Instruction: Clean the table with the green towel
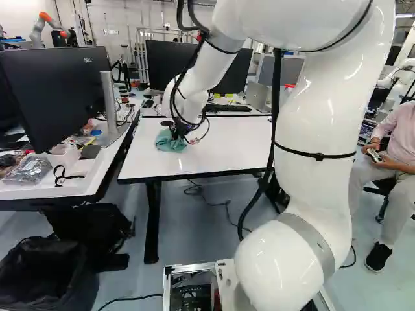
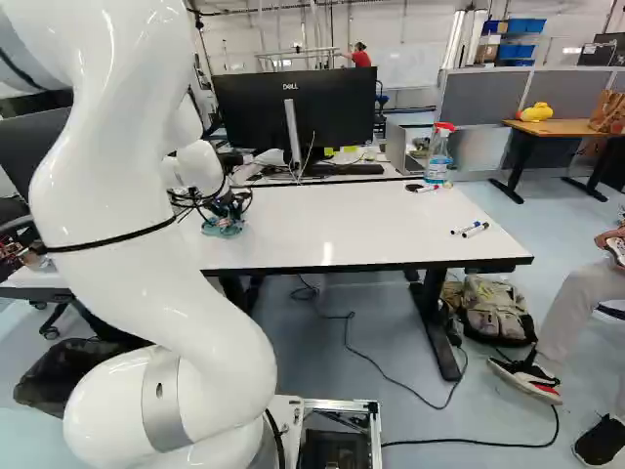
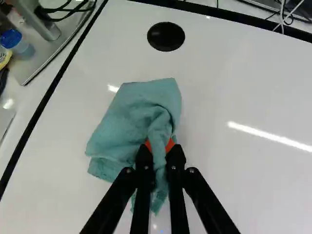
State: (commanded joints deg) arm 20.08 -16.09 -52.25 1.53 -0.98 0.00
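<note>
Grasping of the cloth on the white rectangular desk (image 2: 322,230): the black gripper (image 1: 178,132) with orange pads points down over the desk, and in the wrist view the gripper (image 3: 160,148) is clenched on a raised fold of the green cloth towel (image 3: 139,119), the remainder of which lies crumpled on the desktop beneath and ahead of it. A round black disc (image 3: 165,36) lies farther ahead. Containers: right of the gripper, near the desk's far edge, stands a clear spray bottle (image 2: 437,161) with a red head, holding blue liquid; left of it, on the neighbouring surface, are a jar with a blue lid (image 3: 10,39) and, nearer the base, a clear plastic bag (image 1: 29,170) of small items too indistinct to identify. Below these, a large black bag (image 1: 42,278) is cut off, its contents unreadable. The towel partly covers the fingertips; in the right base view, the white arm (image 2: 146,225) hides the desk's near left portion.
</note>
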